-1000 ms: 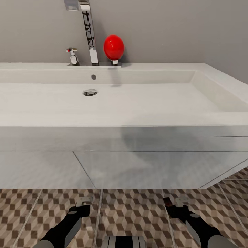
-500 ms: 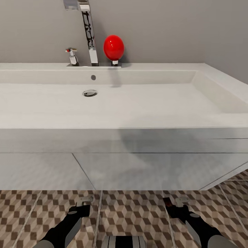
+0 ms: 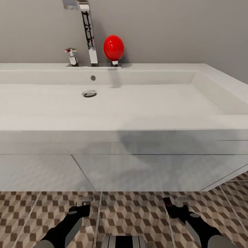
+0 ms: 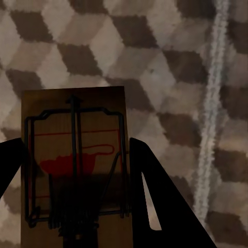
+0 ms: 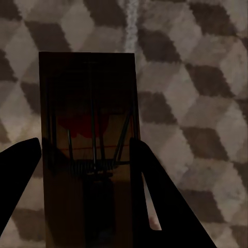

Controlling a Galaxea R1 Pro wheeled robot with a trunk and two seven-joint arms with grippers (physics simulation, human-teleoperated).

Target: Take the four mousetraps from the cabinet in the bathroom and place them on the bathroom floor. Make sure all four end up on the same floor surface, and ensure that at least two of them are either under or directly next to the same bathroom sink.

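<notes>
Mousetraps are both in hand: left claw (image 4: 77,206) grips one mousetrap (image 4: 75,165), right claw (image 5: 85,201) pinches another (image 5: 88,150), low in frame over the bathroom floor (image 3: 134,210) facing the bathroom sink (image 3: 120,103). Placement step, probably; next means lowering, then letting go beside the vanity.

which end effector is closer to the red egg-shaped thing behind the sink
Left, though narrowly. The left end effector sits low over the floor tiles, slightly left of the red egg-shaped object. The right end effector is equally low but further off to its right.
</notes>
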